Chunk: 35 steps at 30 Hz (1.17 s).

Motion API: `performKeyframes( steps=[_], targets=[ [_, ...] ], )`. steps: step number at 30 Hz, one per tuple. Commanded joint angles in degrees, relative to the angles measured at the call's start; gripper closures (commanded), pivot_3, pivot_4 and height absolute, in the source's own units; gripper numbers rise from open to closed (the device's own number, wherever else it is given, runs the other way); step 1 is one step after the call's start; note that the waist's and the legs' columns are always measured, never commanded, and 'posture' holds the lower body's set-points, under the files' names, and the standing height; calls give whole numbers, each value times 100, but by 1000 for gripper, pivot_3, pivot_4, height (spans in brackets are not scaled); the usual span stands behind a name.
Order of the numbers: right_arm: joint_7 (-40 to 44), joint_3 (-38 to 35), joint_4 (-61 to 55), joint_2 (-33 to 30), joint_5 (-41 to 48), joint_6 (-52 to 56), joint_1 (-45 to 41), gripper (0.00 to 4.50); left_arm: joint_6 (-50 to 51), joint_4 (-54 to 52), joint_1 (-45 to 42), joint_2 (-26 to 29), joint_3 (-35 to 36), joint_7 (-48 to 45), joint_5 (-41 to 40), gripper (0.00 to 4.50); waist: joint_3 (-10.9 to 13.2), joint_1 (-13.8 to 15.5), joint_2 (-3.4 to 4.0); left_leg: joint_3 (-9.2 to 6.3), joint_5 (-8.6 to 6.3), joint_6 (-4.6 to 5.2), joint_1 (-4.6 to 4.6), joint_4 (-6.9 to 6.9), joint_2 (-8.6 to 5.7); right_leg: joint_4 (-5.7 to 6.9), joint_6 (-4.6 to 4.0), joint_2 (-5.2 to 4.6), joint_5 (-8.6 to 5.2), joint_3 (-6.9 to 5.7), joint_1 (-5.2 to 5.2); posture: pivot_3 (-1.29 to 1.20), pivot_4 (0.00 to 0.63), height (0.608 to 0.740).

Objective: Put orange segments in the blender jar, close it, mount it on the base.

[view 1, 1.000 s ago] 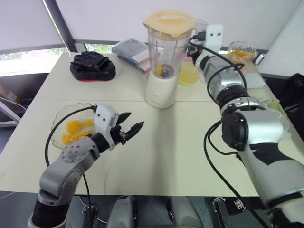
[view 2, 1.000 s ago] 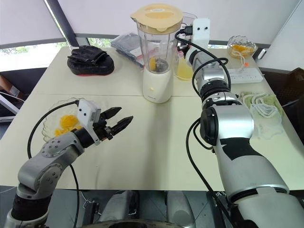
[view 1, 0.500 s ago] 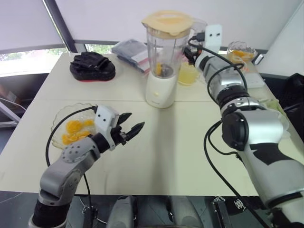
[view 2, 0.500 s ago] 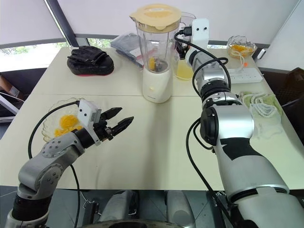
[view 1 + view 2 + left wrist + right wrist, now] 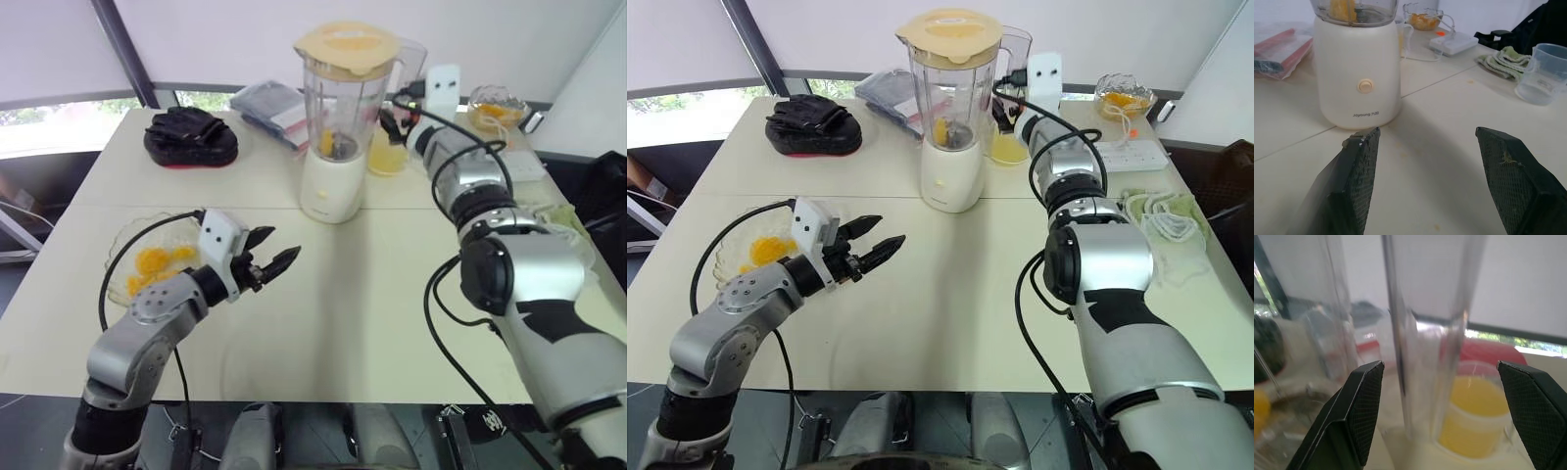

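Currently my L gripper (image 5: 1425, 132) has its fingers wide apart w/ nothing between them. It hangs over the table (image 5: 392, 294), tips aimed toward the base (image 5: 1356, 83), well short of it. To its L, near the table edge, sits a glass bowl (image 5: 120, 245) w/ orange segments (image 5: 157, 266).

My R gripper (image 5: 1439, 363) is also spread. The handle (image 5: 1422, 333) of the jar (image 5: 343, 98) stands between the fingers, w/ clearance on both sides and no contact visible. Just past the handle: a cup (image 5: 1474, 416) of yellow liquid.

The jar sits upright on the base at table centre-rear. Its lid (image 5: 348, 47) is on, and orange pieces (image 5: 328, 145) are visible low inside.

Rear L: black gloves (image 5: 191, 135). Rear R: 2nd bowl (image 5: 495, 103) w/ fruit. Near the R edge: green cloth (image 5: 1161, 211).
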Motion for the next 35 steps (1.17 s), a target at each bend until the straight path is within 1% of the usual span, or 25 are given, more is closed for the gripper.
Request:
performKeyframes(
  steps=[1,8,12,13,16,18,19,20,23,27,30,33,35],
  targets=[
    [65,-83,-339,-73,114,-69,35,679,-99,-46,-130,11,-19,-103,15,1253,0,-2,0,0,0,0,0,0,0,0,0,0,0,0,0,0,150,740],
    [150,-79,-689,-165,165,-100,337,679,-70,101,-273,13,-15,-263,-6,1253,0,-6,0,-1,0,0,1,0,0,2,0,2,0,0,0,0,150,740],
    [422,-65,-1745,-286,330,263,1182,679,46,214,-406,128,85,-480,-146,1253,-1,39,-2,-10,0,0,-1,2,-1,0,0,2,0,-4,5,0,150,740],
    [479,-70,-2119,-288,397,446,1401,679,68,263,-451,165,124,-534,-185,1253,-1,58,-2,-10,0,0,-1,2,-1,-1,0,2,0,-3,6,0,150,740],
    [1064,-2,-4893,-430,987,1933,2792,679,226,397,-644,327,355,-732,-446,1253,0,121,-2,-13,1,0,-4,3,-1,-1,2,0,0,-3,6,0,150,740],
    [1290,-8,-6646,-681,1427,2872,3567,679,272,512,-783,410,442,-801,-526,1253,5,149,8,-14,0,1,-6,2,1,1,2,1,-1,-4,0,0,150,740],
    [1329,-96,-7407,-833,1643,3306,3904,679,298,564,-850,429,484,-821,-578,1253,9,160,14,-14,0,1,-10,0,2,1,3,1,-1,-4,-4,0,150,740],
    [1309,-163,-7893,-924,1784,3616,4108,679,311,607,-890,443,513,-841,-614,1253,10,156,15,-15,0,1,-10,0,1,2,3,1,-1,-5,-4,0,150,740],
    [1274,-812,-9588,-1333,2561,4651,4856,679,314,699,-985,389,593,-738,-627,1253,9,143,12,-10,0,1,-5,8,1,4,3,2,0,-4,-1,0,150,740],
    [1421,-1670,-11063,-1778,3730,5611,5514,679,380,669,-970,374,686,-672,-692,1253,8,150,4,-13,1,2,7,12,3,2,1,14,-2,-3,14,0,150,740],
    [1495,-2214,-11718,-2163,4461,6148,5959,679,419,605,-913,399,764,-635,-764,1253,8,152,4,-9,1,2,7,15,3,0,0,14,-2,-1,15,0,150,740],
    [1371,-2421,-11973,-2391,4934,6403,6174,679,421,612,-901,430,799,-625,-804,1253,9,148,-2,-8,1,3,6,17,1,-2,-2,14,-4,0,15,0,150,740],
    [1245,-2397,-12141,-2445,5175,6482,6288,679,394,634,-901,331,882,-550,-850,1253,10,148,-6,-5,2,3,7,21,-1,-2,-16,14,-12,2,15,0,150,740]
  ],
)
